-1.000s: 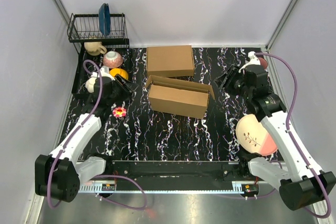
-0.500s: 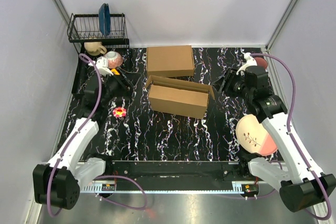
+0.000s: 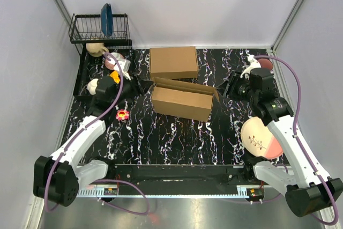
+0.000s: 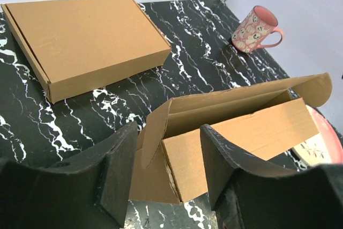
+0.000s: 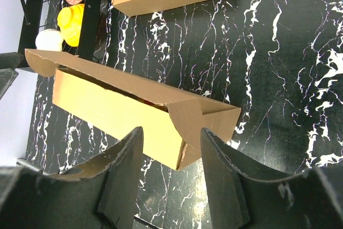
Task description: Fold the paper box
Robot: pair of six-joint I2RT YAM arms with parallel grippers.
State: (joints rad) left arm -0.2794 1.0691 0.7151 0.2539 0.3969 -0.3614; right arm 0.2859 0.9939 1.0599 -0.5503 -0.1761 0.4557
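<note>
- Spread apart and empty: the left gripper [image 4: 169, 128], nothing pinched between its black fingers [image 4: 119, 171], aimed at the left end of the paper box [image 4: 241, 132] and hovering just short of it.
- Likewise parted with nothing held: the right gripper [image 5: 171, 131], facing the box's right end from the opposite side. Contact with the cardboard not discernible.
- Between the two grippers, mid-table, the paper box only partly formed. Long front wall upright, rear panel open and leaning back, a rounded flap sticking out at each end.
- Just behind it, toward the far wall, a second cardboard box [image 3: 173, 61], flat and closed, parted from the first by a narrow strip of the black marbled table [image 3: 177, 138].
- Upright near the far right corner, behind the right gripper: a pink patterned mug [image 4: 254, 28].
- Partly under the right arm, on the near right of the table: a cream-and-pink plate [image 3: 262, 140].
- Far left: a black wire dish rack [image 3: 99, 28] holding a blue plate [image 3: 106, 19] on edge, bowls and a yellow item [image 5: 72, 23] below it, and a small red flower-shaped piece [image 3: 122, 114] near the left arm.
</note>
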